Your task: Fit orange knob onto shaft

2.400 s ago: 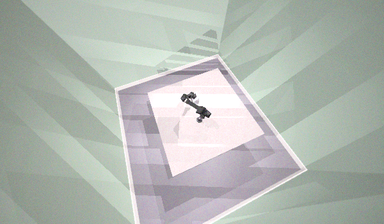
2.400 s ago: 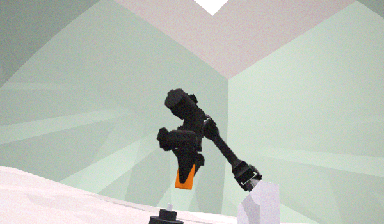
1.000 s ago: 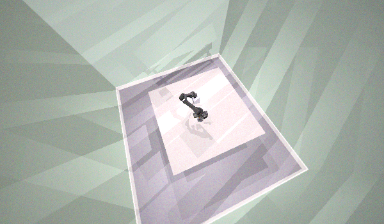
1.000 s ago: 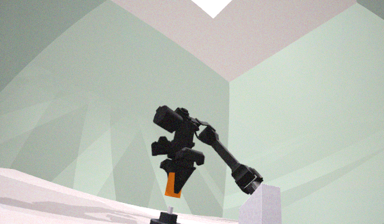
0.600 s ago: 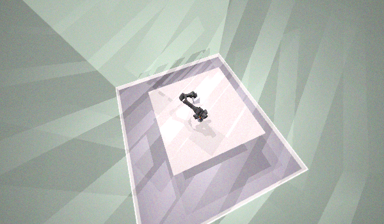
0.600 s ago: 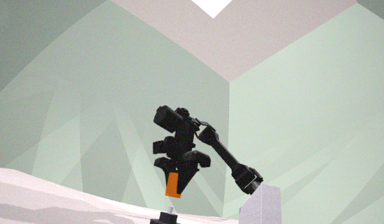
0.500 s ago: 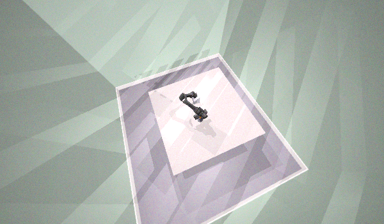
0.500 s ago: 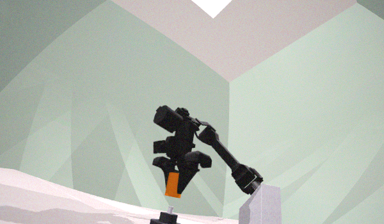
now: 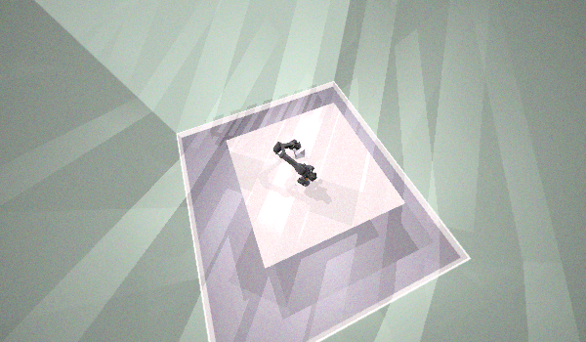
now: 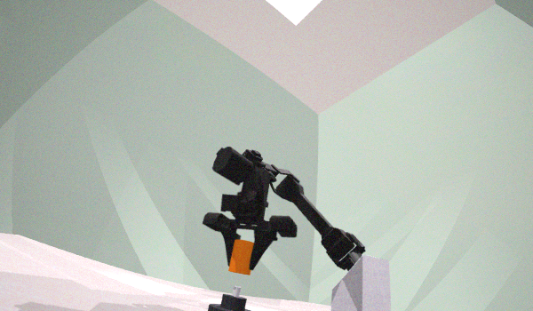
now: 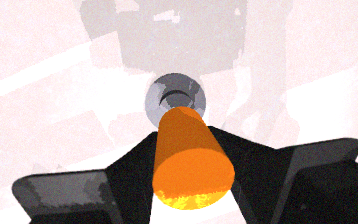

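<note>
The orange knob (image 10: pixel 242 258) (image 11: pixel 192 150) is a cylinder held between the fingers of my gripper (image 10: pixel 242 262) (image 11: pixel 182 133), which is shut on it. In the exterior view the knob hangs slightly tilted a little above the silver shaft (image 10: pixel 236 291), with a gap between them. The shaft stands up from the dark round pedestal (image 10: pixel 233 303) (image 11: pixel 155 102). In the wrist view the knob's far end overlaps the pedestal's near part and hides the shaft. The knob's underside, its hole and the flat side are hidden. In the top view the gripper is too small to show details.
The arm reaches over from its base beside a pale block (image 10: pixel 376 284) (image 9: pixel 300 153), right of the pedestal in the exterior view. The white table top (image 9: pixel 331 147) carries arm shadows and bright streaks. A pale-rimmed border (image 9: pixel 194 235) surrounds it.
</note>
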`<state>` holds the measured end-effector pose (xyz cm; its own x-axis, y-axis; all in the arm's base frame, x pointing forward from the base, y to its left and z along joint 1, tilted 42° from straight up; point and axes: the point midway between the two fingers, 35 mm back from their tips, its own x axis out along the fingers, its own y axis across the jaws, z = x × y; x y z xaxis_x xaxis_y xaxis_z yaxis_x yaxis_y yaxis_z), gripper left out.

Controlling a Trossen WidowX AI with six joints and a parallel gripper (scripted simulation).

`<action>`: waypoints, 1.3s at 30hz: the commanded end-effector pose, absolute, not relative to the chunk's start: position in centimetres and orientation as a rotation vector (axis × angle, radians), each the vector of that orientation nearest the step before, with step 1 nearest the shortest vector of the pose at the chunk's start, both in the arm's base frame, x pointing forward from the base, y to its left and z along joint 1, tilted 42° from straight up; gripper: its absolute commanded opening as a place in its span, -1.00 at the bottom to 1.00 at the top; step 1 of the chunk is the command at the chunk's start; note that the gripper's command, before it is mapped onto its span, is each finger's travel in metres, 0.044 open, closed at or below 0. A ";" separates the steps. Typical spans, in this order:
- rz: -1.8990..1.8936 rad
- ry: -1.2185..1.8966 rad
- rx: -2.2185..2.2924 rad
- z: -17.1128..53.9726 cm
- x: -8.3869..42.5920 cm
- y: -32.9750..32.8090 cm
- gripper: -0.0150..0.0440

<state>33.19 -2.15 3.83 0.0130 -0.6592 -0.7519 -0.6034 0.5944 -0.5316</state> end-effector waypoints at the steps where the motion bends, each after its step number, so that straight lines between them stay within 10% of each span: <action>1: 0.023 1.676 -1.145 3.8 33.2 -2.1 -0.49; 39: 1.078 1.651 -1.931 3.8 33.4 -2.1 -0.49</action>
